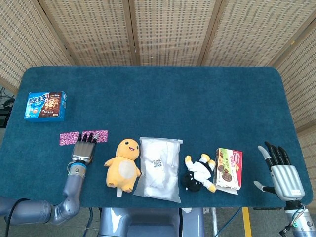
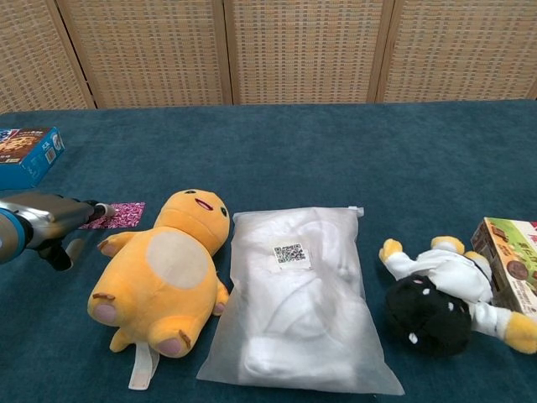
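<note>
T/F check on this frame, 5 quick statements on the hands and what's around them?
1. The left hand is beside the yellow plush, holding nothing. True.
2. The right hand grips the cookie box. False: it is apart from it, fingers spread.
3. The white bag lies between the two plush toys. True.
4. The blue box sits on the bag. False: it lies alone at the table's far left.
5. The black-and-white plush touches the cookie box. True.
</note>
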